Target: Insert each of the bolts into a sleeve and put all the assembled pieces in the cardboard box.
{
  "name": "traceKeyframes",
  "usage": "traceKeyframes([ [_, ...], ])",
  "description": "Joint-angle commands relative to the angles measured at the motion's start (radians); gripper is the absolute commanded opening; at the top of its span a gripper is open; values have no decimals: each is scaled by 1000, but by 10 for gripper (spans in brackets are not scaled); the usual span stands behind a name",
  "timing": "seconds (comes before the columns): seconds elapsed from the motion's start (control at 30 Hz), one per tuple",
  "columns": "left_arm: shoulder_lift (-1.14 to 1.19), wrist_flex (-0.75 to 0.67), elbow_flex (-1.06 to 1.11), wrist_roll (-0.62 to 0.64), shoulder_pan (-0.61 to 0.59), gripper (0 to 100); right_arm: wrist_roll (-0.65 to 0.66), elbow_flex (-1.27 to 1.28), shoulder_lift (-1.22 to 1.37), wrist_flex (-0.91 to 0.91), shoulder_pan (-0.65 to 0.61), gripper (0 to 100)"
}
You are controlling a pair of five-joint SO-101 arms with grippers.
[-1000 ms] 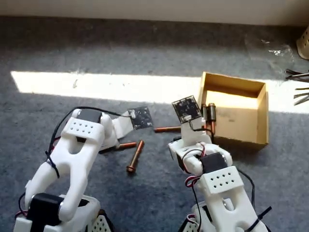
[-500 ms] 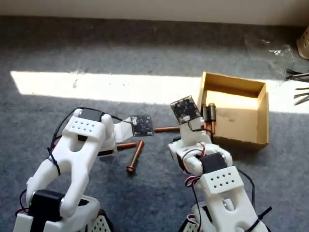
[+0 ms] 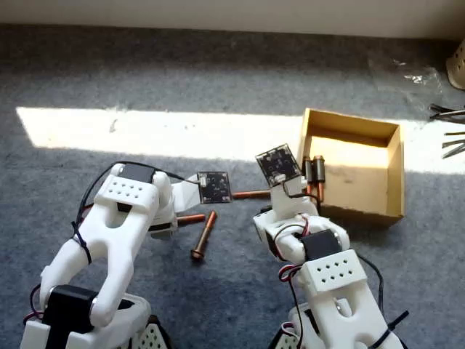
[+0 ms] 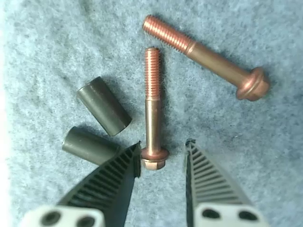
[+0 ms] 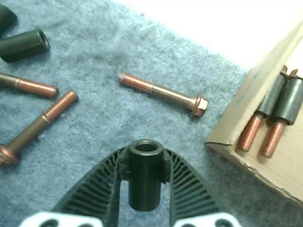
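**Right arm has a sleeve, left is lined up on a bolt**

Right gripper (image 5: 145, 158): jaws clamped on a sleeve (image 5: 144, 189) with the open bore facing forward, away from the wrist. My read is that it's presented that way so a bolt can be fed in from the front.

Left gripper (image 4: 163, 151): jaws apart, low over the carpet (image 4: 246, 137), straddling the head end of a bolt (image 4: 152, 104). The head sits closer to one finger than the other and isn't gripped yet. Taking it by the head would leave the thread free to lead into the bore. Because it's off-centre, the bolt could swivel when the jaws close.

Just beside that bolt a loose sleeve (image 4: 104, 106) lies on its side. The other loose sleeve (image 4: 90, 144) is partly behind a finger. On the opposite side a second bolt (image 4: 203, 56) lies at an angle, thread pointing away.

Farther out, a third bolt (image 3: 251, 194) lies alone on the carpet, head toward the cardboard box (image 3: 396, 174).

The box is beyond the right gripper with its top open. Two assembled pieces (image 3: 314, 173) lie side by side along the wall facing the bolts.

Estimate: two done, three bolt-and-sleeve pairs left.
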Motion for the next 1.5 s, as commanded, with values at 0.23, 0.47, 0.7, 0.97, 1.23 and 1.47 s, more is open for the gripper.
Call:
traceKeyframes([
  [0.23,163,-54,-97,-28,8,147,11,-5,-8,-28,8,5],
  [0.47,259,-54,-154,-28,-25,146,11,-5,-8,-28,8,5],
  [0.7,367,-54,-205,-28,-70,57,11,-5,-8,-28,8,5],
  [0.97,374,-54,-205,-28,-64,6,12,-5,-8,-28,8,5],
  [1.23,254,146,-209,-32,-45,6,12,-5,-8,-30,8,5],
  [1.47,-36,278,-208,-32,-4,8,12,-4,-8,-30,8,5],
])
